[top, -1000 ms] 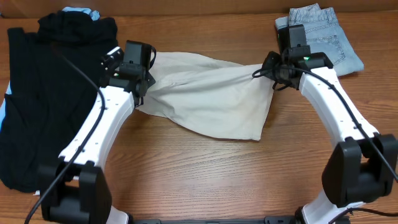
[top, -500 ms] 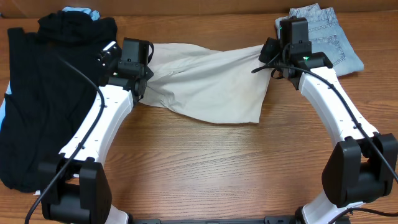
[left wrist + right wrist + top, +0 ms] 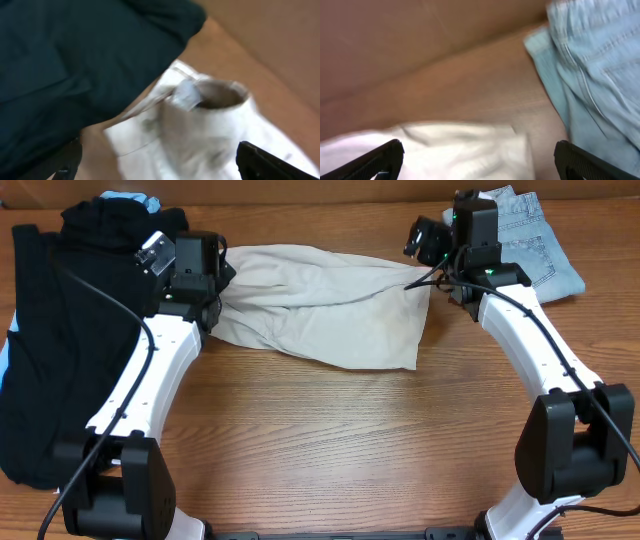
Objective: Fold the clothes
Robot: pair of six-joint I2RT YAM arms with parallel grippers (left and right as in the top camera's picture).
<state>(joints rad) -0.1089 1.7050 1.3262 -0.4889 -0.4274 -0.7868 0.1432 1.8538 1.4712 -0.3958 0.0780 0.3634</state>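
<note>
The cream-beige clothes [image 3: 320, 310] lie bunched in a wide band across the far middle of the table. My left gripper [image 3: 222, 268] hovers over their left end, its jaws wide apart. In the left wrist view the blurred pale cloth [image 3: 200, 130] lies below the left gripper [image 3: 160, 170], and neither dark finger touches it. My right gripper [image 3: 418, 242] sits at the cloth's far right corner, also open. The right wrist view has the white fabric [image 3: 460, 150] under the right gripper [image 3: 482, 167], between widely spread fingers [image 3: 380, 160].
A big black garment [image 3: 60, 330] covers the table's left side and fills the upper left of the left wrist view [image 3: 75, 50]. Folded light-blue denim shorts [image 3: 535, 245] lie at the far right, close to my right gripper. Bare wooden table [image 3: 340, 450] stretches in front.
Both grippers carried the cloth's ends toward the table's far side, then opened and let go. The cloth now lies farther back in a narrower band.
</note>
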